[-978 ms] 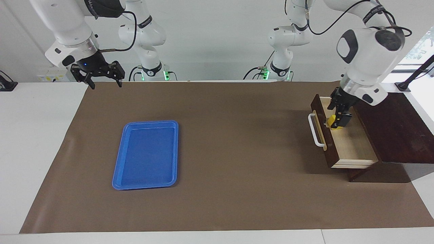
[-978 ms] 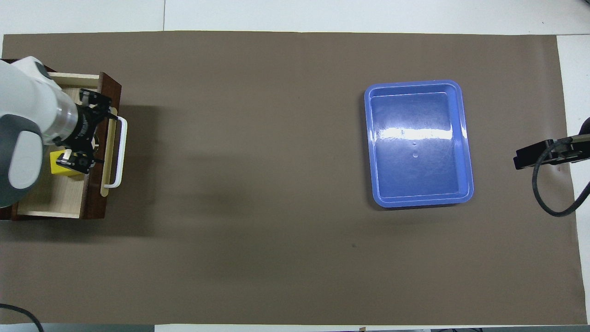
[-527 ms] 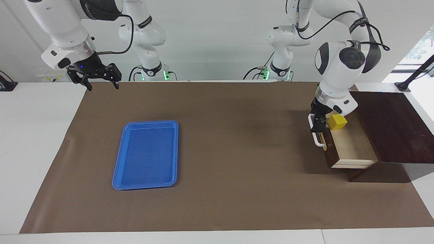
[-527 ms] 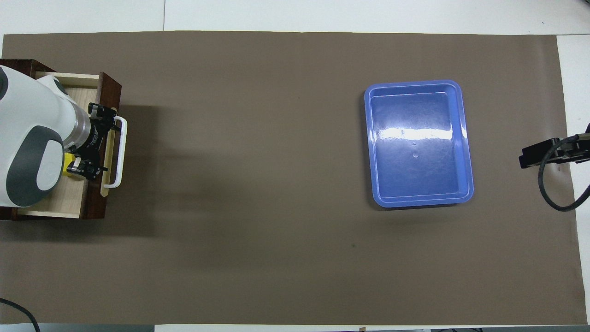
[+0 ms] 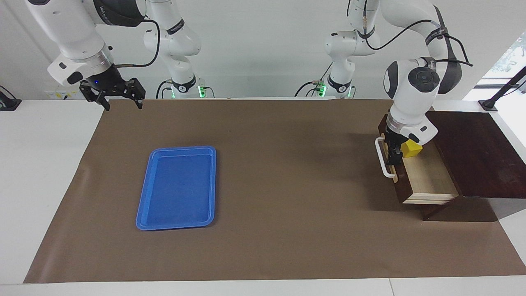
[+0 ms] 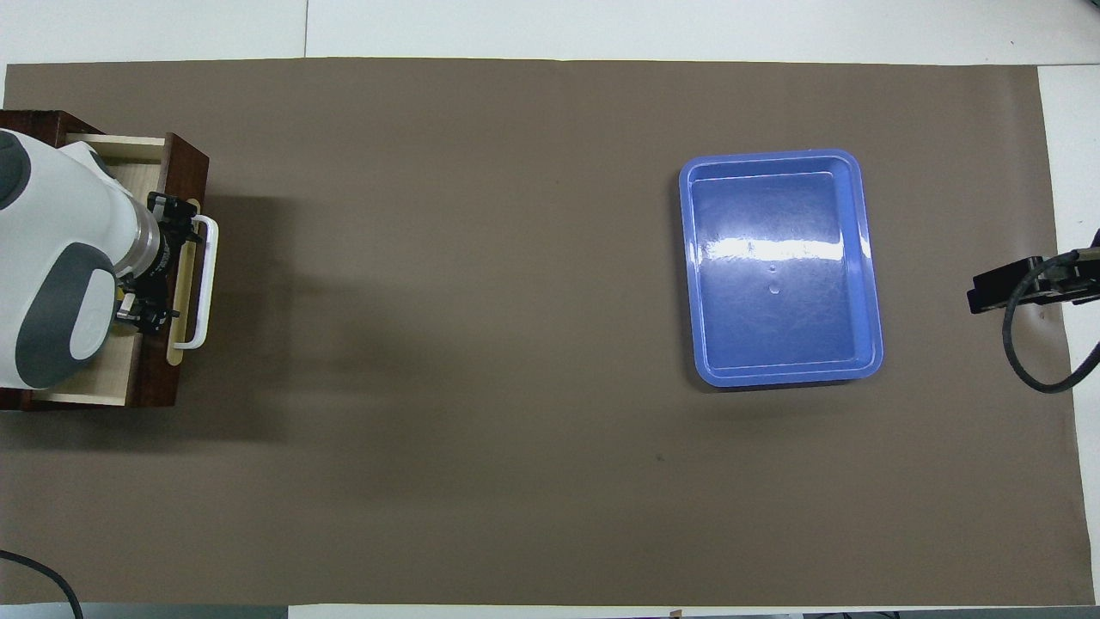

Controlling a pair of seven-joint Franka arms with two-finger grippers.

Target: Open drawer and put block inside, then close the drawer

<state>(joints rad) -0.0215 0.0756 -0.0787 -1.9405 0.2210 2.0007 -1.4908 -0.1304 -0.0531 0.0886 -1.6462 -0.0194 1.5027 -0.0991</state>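
**Facing view.** The drawer (image 5: 427, 181) is standing partly open out of the dark wooden box (image 5: 472, 156) at the left arm's end of the bench (image 5: 287, 185). The block (image 5: 411, 149) is lying inside it on the pale floor, at the end nearer the robots and just inside the front panel. The left claw (image 5: 393, 156) is pointing down at that front panel, between the white handle (image 5: 382, 160) and the block. It is gripping nothing of the block; it is released. The right claw (image 5: 123, 105) is waiting, released, above the bench corner at the right arm's end, well apart from the blue tray (image 5: 139, 218).

**Overhead view.** The left claw (image 6: 159, 266) is sitting over the front panel of the drawer (image 6: 155, 378), just beside the handle (image 6: 204, 284). The arm is hiding the block. The blue tray (image 6: 687, 258) is lying toward the right arm's end.

**Handling.** The block is judged light, rigid and flat-faced, and needs no further hold. The drawer is judged stiff wood running on a straight slide. The remaining step is closing. The best contact is probably a flat push on the middle of the front panel or the handle bar. An off-centre push is likely to skew the drawer or shift the box.
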